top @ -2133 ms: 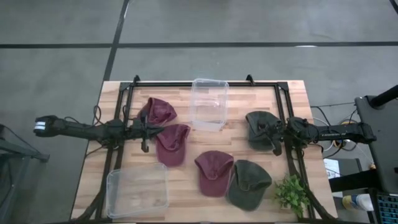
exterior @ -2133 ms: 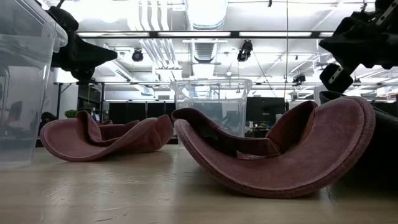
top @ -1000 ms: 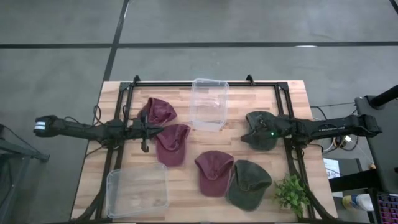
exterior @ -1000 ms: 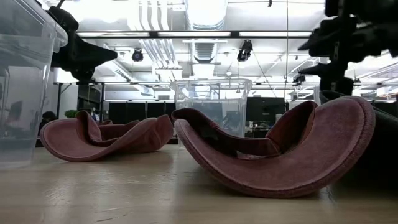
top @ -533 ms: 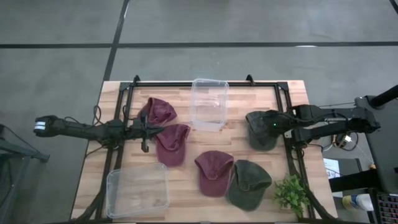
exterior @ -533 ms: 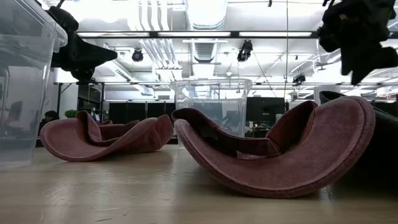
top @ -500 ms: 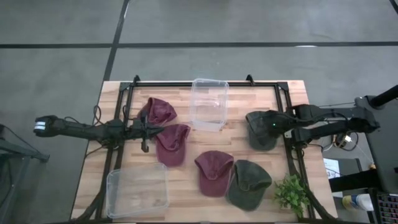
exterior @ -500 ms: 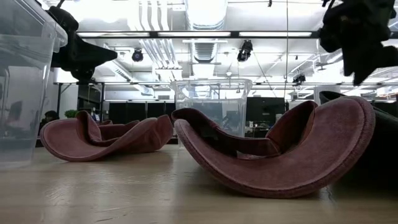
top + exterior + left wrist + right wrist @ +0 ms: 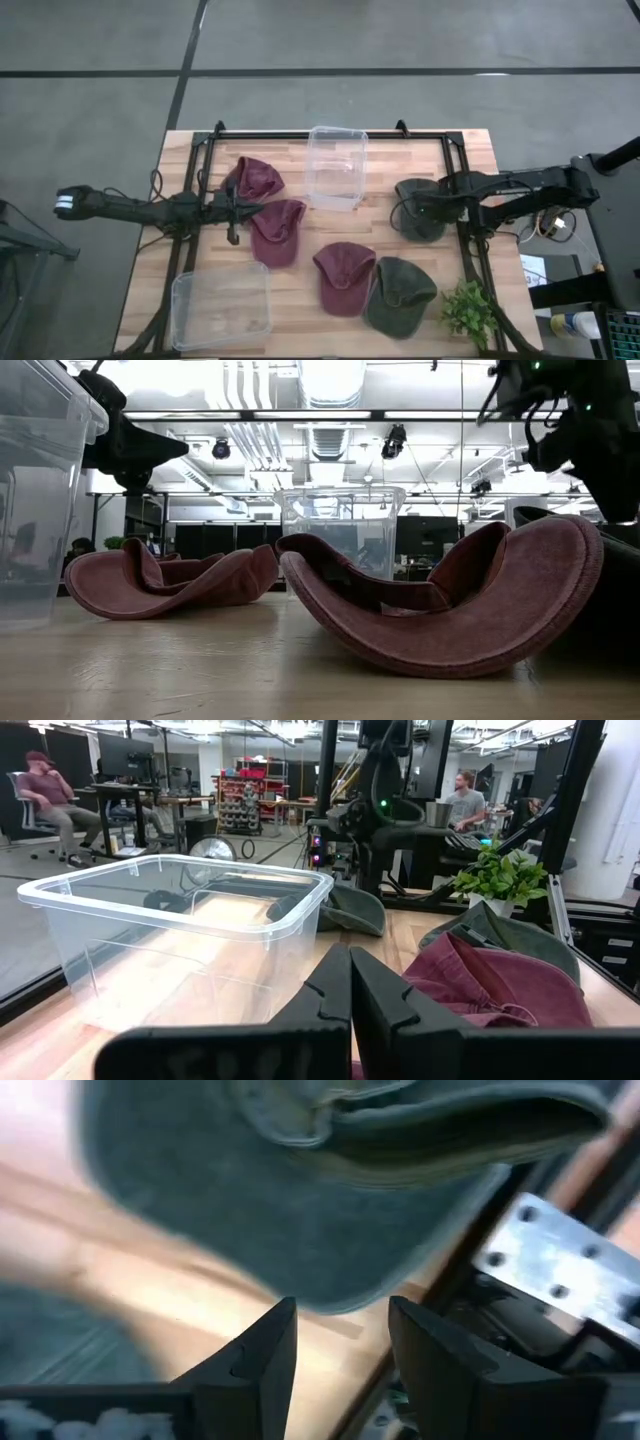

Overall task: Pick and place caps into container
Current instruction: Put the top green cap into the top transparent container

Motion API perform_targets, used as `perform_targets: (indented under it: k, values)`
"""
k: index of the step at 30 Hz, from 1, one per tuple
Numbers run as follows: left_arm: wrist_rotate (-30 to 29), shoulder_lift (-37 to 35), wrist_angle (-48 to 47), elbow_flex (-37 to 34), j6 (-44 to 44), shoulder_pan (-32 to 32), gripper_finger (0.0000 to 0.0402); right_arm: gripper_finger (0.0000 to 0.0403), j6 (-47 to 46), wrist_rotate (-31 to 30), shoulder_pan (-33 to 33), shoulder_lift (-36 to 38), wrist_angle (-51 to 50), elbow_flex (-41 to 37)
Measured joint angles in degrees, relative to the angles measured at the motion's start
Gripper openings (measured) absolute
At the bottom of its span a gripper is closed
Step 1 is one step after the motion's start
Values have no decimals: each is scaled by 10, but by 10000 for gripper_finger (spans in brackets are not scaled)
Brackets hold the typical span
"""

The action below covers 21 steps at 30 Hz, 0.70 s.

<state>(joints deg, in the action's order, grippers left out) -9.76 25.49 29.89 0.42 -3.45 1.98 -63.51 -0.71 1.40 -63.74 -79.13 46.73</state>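
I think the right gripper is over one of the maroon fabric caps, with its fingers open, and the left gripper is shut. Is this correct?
One detail is wrong: the cap is not maroon. In the high view the right gripper is over a dark olive-green fabric cap. Its fingers stand open, and the left gripper is shut, as you wrote.

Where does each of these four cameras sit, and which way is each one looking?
High view: above the table, looking straight down; both arms, five caps, two clear bins.
Low view: at table-top height, looking level across; a maroon cap fills it, the right arm dark at upper right.
Left wrist view: on the left arm, looking past the shut left gripper at a clear container.
Right wrist view: on the right arm, right gripper open just above an olive cap.
Shared: that container shows in the high view too.
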Motion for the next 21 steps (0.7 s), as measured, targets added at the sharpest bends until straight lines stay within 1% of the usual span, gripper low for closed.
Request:
perform_targets:
  k: [8, 14, 17, 21]
  values:
    - [0, 0, 0, 0, 0, 0, 0, 142, 3, -11, 0, -60, -4, -22]
    - [0, 0, 0, 0, 0, 1, 0, 153, 9, -9, 0, -92, -6, -27]
    - [0, 0, 0, 0, 0, 1, 0, 166, 11, 9, 0, -99, -3, -27]
    - [0, 0, 0, 0, 0, 1, 0, 186, 10, 54, 0, -98, -1, -32]
